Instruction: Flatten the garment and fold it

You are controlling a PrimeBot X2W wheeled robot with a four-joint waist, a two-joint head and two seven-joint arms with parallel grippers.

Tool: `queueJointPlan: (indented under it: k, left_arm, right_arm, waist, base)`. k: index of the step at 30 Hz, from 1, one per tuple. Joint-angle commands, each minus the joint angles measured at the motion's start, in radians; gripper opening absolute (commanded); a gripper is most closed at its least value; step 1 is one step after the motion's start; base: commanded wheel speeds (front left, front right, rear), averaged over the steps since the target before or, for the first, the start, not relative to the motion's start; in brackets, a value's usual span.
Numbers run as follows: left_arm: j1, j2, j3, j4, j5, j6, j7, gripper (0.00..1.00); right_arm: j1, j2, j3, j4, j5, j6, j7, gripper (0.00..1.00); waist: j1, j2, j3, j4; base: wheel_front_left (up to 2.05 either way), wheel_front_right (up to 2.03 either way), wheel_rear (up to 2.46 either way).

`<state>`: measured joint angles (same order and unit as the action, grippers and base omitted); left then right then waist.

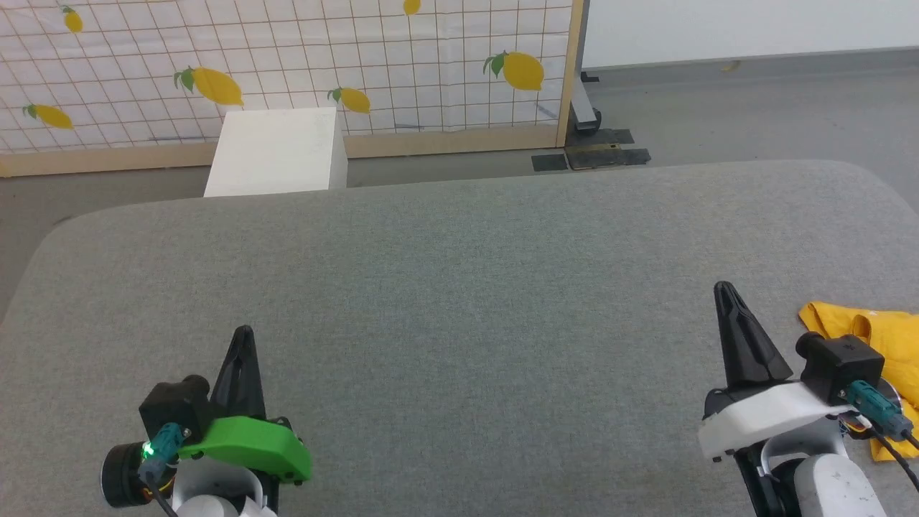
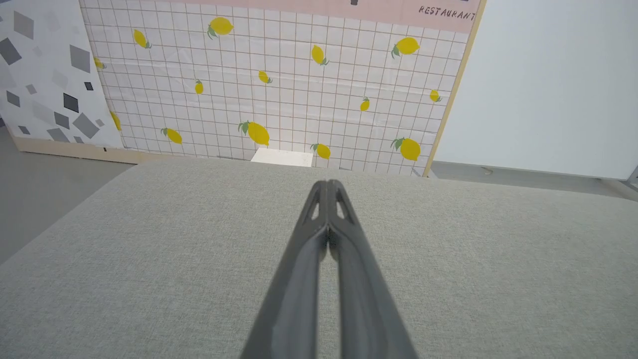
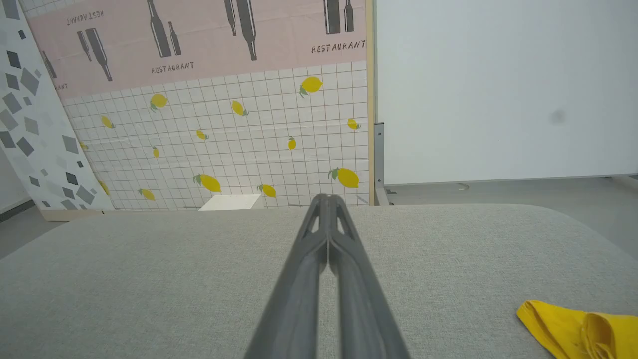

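Observation:
A mustard-yellow garment lies bunched at the right edge of the grey padded surface, partly behind my right wrist; its print is hidden. In the right wrist view a folded yellow corner of the garment shows at the lower right. My right gripper hovers just left of it, shut with nothing held, its tips touching. My left gripper sits at the lower left, far from the cloth, shut and empty too.
Beyond the grey surface's far edge stands a white box against a lemon-print tiled panel. A metal frame foot and grey floor lie at the back right. A speckled panel stands to the left.

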<state>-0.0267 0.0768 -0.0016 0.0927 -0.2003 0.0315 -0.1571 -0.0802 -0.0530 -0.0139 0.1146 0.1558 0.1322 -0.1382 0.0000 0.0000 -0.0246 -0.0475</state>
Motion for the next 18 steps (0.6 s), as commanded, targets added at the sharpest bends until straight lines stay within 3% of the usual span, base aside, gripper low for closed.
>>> queueJointPlan:
  k: [1, 18]
  left_arm:
    - [0.009, -0.004, 0.001, -0.005, 0.020, -0.005, 0.009, 0.00]
    - [0.013, -0.008, 0.001, -0.024, 0.058, -0.010, 0.040, 0.00]
  right_arm:
    - [0.016, 0.001, 0.001, -0.010, -0.013, -0.001, 0.009, 0.00]
    - [0.030, 0.001, 0.004, -0.032, -0.043, -0.001, 0.036, 0.00]
  waist:
    - [0.0000, 0.0000, 0.000, 0.001]
    - [0.0000, 0.0000, 0.006, 0.011]
  base:
    - [0.00, 0.00, 0.00]
    - [0.00, 0.00, 0.00]
